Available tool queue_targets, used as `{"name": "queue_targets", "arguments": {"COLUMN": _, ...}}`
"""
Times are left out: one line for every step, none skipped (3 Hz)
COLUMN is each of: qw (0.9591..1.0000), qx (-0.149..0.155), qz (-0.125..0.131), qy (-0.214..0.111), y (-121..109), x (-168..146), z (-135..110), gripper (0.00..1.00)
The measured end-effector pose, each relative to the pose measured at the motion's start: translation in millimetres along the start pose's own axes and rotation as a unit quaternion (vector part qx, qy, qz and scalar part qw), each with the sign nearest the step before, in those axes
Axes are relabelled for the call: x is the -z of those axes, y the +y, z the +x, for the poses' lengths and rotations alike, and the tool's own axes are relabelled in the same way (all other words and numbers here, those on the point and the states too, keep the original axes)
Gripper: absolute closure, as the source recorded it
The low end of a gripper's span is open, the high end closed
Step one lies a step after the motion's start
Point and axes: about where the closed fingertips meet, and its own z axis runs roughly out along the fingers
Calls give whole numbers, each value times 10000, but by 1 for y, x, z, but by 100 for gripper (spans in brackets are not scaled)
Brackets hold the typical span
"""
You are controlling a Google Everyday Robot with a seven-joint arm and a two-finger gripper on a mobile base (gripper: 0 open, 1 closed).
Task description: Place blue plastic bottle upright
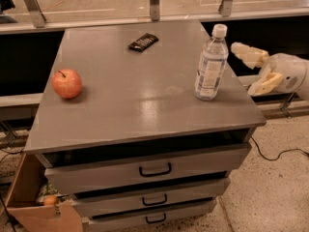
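The blue plastic bottle [210,64] stands upright near the right edge of the grey cabinet top [140,91]. It is clear, with a white cap and a pale blue-white label. My gripper [247,70] is to the right of the bottle, off the cabinet's right edge. It is open and empty, with one cream finger [248,54] above and one below, clear of the bottle.
A red apple [67,83] sits at the left of the top. A dark wrapped snack bar [143,41] lies at the back middle. Three drawers [154,170] are below, slightly open. A cardboard box [34,202] stands at the lower left. A cable lies on the floor at right.
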Motion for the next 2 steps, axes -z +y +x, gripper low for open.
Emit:
{"name": "queue_targets", "arguments": {"qw": 9970, "qx": 433, "qz": 437, "qy": 478, "y": 19, "x": 40, "z": -45, "gripper": 0}}
{"name": "queue_targets", "arguments": {"qw": 9957, "qx": 539, "qz": 531, "qy": 532, "y": 22, "x": 46, "z": -56, "gripper": 0}}
